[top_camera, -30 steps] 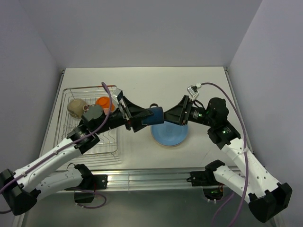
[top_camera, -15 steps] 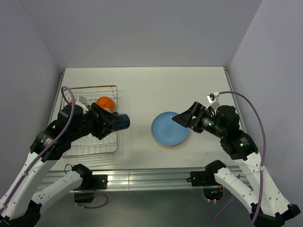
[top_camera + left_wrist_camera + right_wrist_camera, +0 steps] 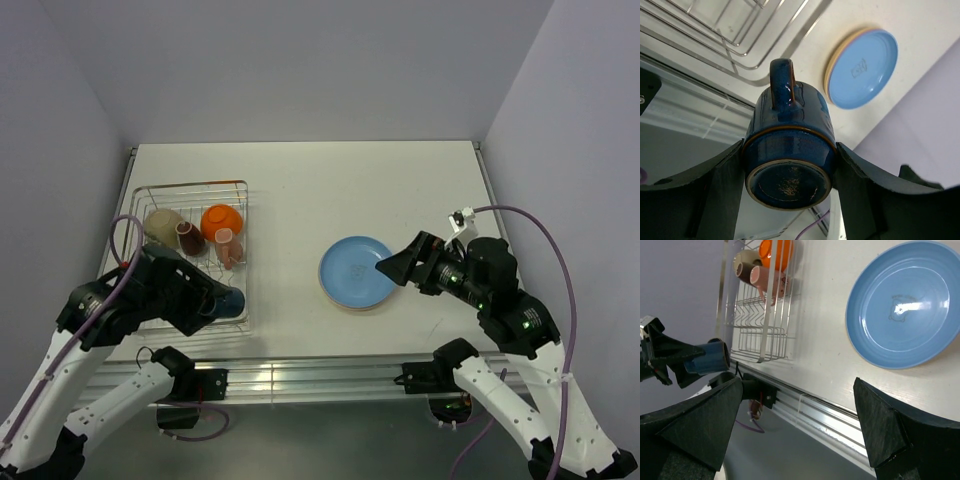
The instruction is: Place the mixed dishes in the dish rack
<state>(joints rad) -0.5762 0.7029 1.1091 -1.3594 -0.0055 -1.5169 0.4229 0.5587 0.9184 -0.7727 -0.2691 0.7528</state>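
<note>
- Partly done: the rack (image 3: 195, 184) beyond the left claw (image 3: 788, 175) holds a cream bowl (image 3: 160, 226), orange bowl (image 3: 222, 217), brown mug (image 3: 189, 238) and pink mug (image 3: 230, 248).
- Left claw pinches the blue mug (image 3: 790, 125) above the rack's near corner.
- Right claw (image 3: 390, 267) is spread, empty; the blue plate (image 3: 357, 272) just ahead lies unloaded on the desk (image 3: 300, 180).

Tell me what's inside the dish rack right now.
The dish rack holds a cream bowl, dark brown mug, orange bowl and pinkish mug at its far end. From above the left arm covers the near end; the right wrist view shows only bare wire there.
</note>
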